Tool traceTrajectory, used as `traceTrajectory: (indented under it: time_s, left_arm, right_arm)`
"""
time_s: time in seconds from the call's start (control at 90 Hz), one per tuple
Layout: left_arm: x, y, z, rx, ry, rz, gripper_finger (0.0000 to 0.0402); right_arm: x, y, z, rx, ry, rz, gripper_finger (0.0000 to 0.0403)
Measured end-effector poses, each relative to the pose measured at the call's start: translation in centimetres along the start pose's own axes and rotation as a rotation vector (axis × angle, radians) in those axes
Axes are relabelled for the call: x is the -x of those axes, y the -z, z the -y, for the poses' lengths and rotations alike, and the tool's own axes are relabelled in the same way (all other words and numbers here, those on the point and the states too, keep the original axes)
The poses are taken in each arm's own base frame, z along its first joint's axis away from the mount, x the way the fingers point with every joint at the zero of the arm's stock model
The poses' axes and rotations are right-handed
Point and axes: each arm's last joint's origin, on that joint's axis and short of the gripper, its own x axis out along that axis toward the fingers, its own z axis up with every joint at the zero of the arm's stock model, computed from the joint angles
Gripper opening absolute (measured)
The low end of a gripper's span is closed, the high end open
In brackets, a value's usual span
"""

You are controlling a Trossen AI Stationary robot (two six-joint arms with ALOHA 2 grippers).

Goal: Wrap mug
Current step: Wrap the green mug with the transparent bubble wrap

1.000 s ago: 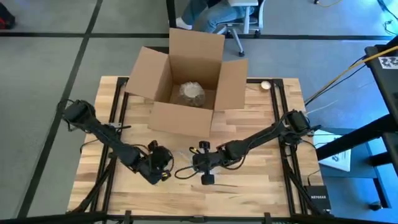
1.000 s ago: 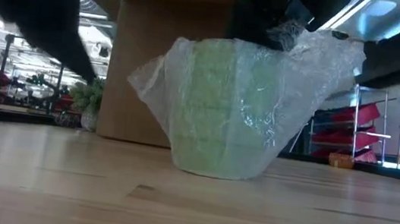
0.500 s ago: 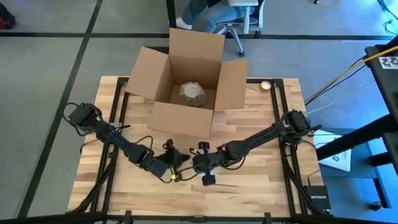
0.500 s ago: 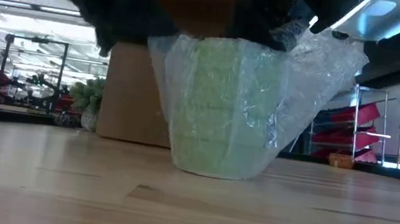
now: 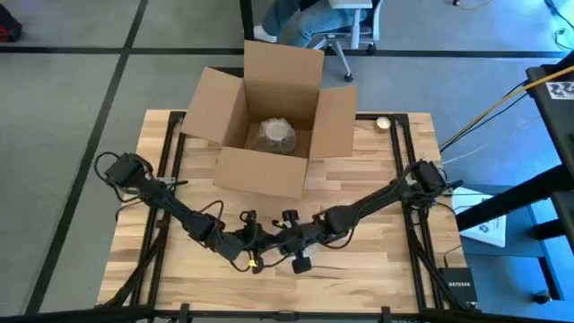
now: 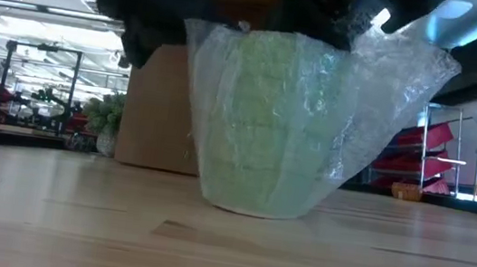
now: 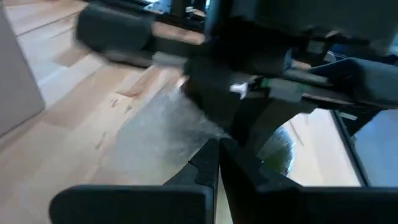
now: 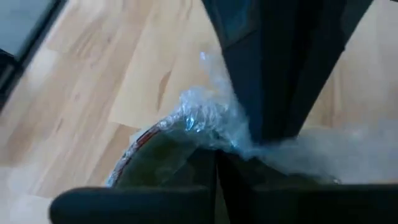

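Wrapping is judged to be well under way but not finished. The mug [image 6: 269,124] stands on the table [image 5: 377,274] near the front middle, in front of the box [image 5: 269,126] and apart from it, with bubble wrap [image 6: 389,97] drawn up around its sides. In the low view the green wall is seen through the wrap all the way round the near side, and the sheet flares loose to the right and above the rim. The top does not appear to be closed over, so gathering and tucking the loose upper edge is judged to be what is left. A bundle already wrapped [image 5: 276,135] lies inside the box.

The mug is upright, its long axis vertical and its mouth upward; its base rests flat on the wood. Which way the handle points cannot be told, since it is hidden by wrap and arms.

The left gripper [image 5: 254,244] and the right gripper [image 5: 285,240] are met over the mug, just beside each other. The right gripper's fingers are closed on the bubble wrap at the mug's rim, as seen in the right wrist view. The left gripper's fingers are seen pressed together in the left wrist view, with the bubble wrap apparently held between them.
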Motion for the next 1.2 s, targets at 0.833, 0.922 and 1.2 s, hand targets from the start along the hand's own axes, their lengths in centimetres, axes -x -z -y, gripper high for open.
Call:
traceTrajectory:
  time_s: [0.833,0.922,1.2]
  left_arm:
    - [3.3,-3.1,0.7,0.0,0.021,0.013,0.0]
    - [3.9,-3.5,0.3,-0.015,-0.006,0.003,0.0]
    - [4.2,-2.6,-0.5,-0.004,-0.065,-0.094,0.0]
  right_arm:
    - [6.3,-4.7,-1.5,-0.032,0.054,-0.253,0.0001]
    - [5.7,-5.4,-1.9,-0.042,0.031,-0.16,0.0001]
    - [-0.4,-3.7,-0.1,-0.09,0.049,-0.208,0.0001]
